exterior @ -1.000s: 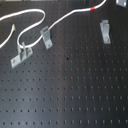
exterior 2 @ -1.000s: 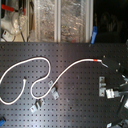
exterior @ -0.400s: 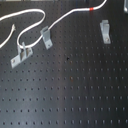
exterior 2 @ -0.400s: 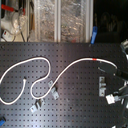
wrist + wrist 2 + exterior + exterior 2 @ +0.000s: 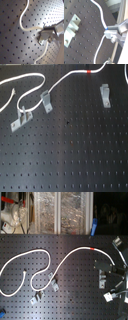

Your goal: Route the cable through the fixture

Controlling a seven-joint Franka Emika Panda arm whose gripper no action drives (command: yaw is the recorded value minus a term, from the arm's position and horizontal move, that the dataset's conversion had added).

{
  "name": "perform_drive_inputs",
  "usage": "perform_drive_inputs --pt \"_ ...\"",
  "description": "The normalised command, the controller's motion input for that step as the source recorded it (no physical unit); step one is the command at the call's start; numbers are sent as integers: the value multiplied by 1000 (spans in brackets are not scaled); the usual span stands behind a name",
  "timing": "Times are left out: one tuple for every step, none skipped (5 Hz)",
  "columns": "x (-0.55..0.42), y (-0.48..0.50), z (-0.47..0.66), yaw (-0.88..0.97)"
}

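Pinching the white cable [image 5: 101,46] between closed fingers [image 5: 111,33], the arm holds a light, limp cord that trails from the fingers across the perforated bench [image 5: 75,154], so a grip near its red tape band [image 5: 94,250] seems wisest.

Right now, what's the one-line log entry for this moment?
stage: cable grasped, not routed | gripper: shut on cable past red tape band | grey brackets: none threaded | board: black pegboard
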Motion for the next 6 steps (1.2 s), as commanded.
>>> perform_drive_inputs --pt "-168 352 170 0" --pt "-152 352 162 0" --pt "-143 353 158 0" --pt "-142 353 159 0" --pt "-140 353 158 0" --pt "-140 351 159 0"
